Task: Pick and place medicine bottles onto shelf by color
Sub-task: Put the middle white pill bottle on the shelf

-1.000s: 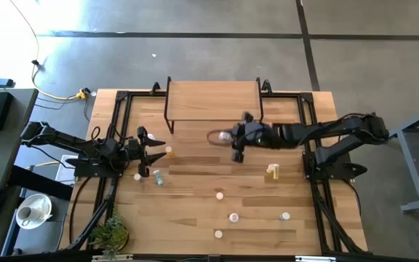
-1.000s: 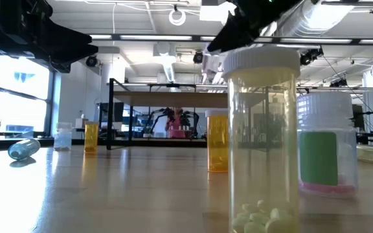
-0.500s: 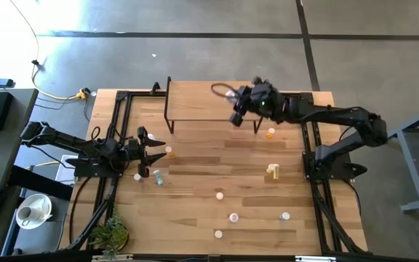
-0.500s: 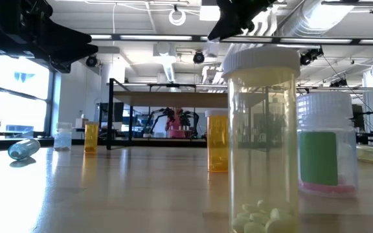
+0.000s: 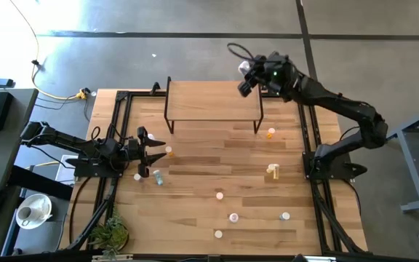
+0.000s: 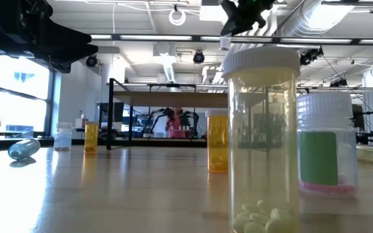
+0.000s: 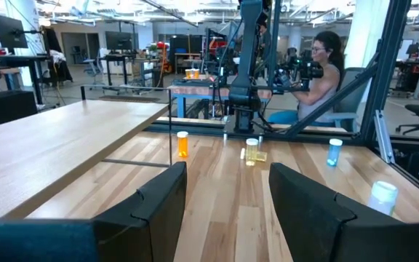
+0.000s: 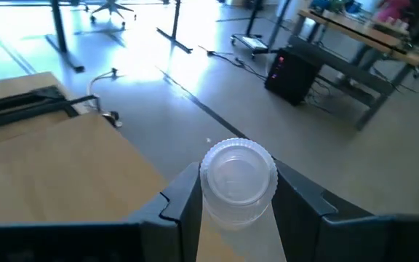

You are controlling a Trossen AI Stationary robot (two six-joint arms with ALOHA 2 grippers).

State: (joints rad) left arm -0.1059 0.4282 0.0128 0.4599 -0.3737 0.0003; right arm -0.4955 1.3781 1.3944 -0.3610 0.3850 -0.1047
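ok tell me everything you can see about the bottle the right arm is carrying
The bottle is small, clear and pale, with a ribbed white cap that faces the wrist camera. The right claw is shut on it, one dark finger against each side of it. From above it is held in the air at the shelf's far right corner, touching nothing else. Its contents cannot be made out.

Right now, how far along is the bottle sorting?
Barely started: the shelf top looks bare in the high view. In hand: the right gripper grips a clear bottle, raised near the shelf's far right corner. Left: orange bottle, yellow bottle and roughly seven more on the table. The left gripper waits open at the table's left.
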